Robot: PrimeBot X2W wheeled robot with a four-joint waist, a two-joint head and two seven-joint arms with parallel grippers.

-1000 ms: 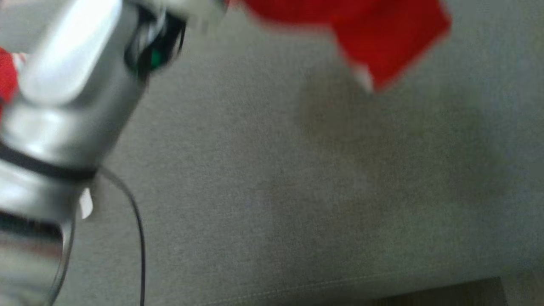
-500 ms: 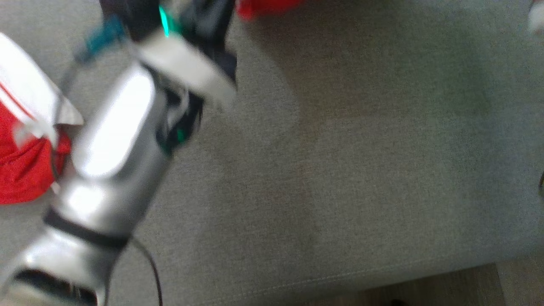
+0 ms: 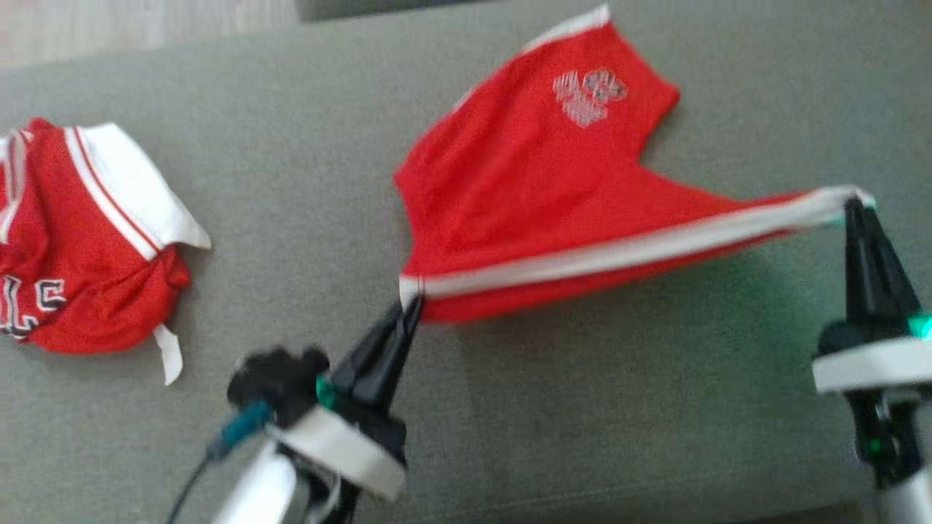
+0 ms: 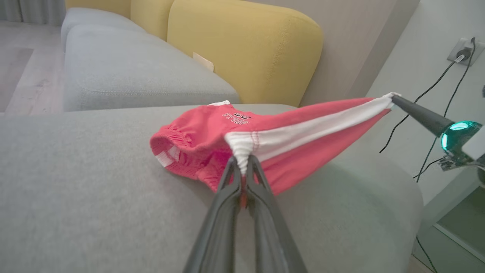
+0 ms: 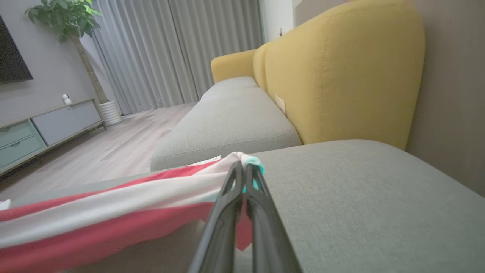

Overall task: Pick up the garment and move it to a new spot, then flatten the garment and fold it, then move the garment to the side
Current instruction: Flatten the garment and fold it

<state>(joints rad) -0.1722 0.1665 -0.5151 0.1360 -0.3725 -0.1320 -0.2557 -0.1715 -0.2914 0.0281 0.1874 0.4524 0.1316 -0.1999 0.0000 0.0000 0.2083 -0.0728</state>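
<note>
Nearest in the head view, the left gripper [image 3: 408, 306] has its jaws pinched shut on one end of the white side stripe of the red shorts [image 3: 539, 189]. The right gripper [image 3: 850, 207] has its jaws closed on the other end. The stripe is stretched taut between them, just above the grey sofa seat [image 3: 582, 407]. The rest of the shorts trails away from the stripe and lies on the cushion.

Farther along the cloth, a pale printed emblem [image 3: 588, 94] sits on one leg. The head view shows it blurred. The left wrist view shows small dark lettering [image 4: 237, 117] there, too small to read.

At the left of the seat, well apart from the shorts, lies a crumpled red jersey [image 3: 80, 240] with white trim. Its dark, white-edged characters [image 3: 29, 302] are cut by the frame edge and cannot be read for certain.

The left wrist view adds the gathered waist opening [image 4: 166, 146], the yellow back cushion [image 4: 246, 49] and a wall socket [image 4: 462, 51] with cables plugged in. The right wrist view shows a wooden floor [image 5: 106, 148], a low cabinet [image 5: 38, 125], a potted plant [image 5: 64, 19] and grey curtains [image 5: 178, 49].
</note>
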